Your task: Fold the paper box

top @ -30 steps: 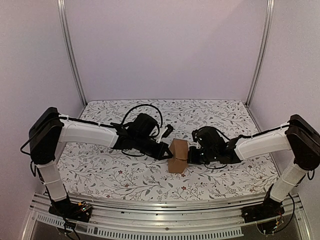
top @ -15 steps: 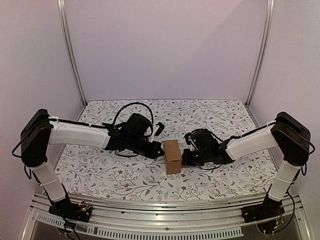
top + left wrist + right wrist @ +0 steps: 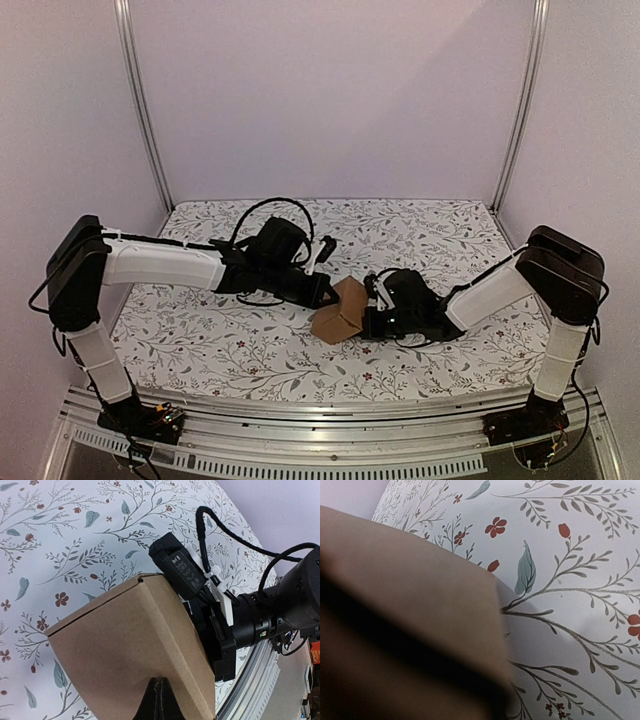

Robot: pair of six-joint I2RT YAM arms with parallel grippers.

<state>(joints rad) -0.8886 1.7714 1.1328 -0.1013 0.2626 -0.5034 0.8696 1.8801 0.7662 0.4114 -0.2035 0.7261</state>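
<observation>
Paper box mid-surface, tipped on edge, wedged between your two arms. Left claw closed tight, tips pressing its left face. Right claw closed too, against right side. Box looks formed, sides shut; likely only final squaring remains.

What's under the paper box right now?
Floral tablecloth shows around the tilted paper box, which stands between the left gripper and right gripper. The patch right under it is covered, so anything there cannot be seen.
</observation>
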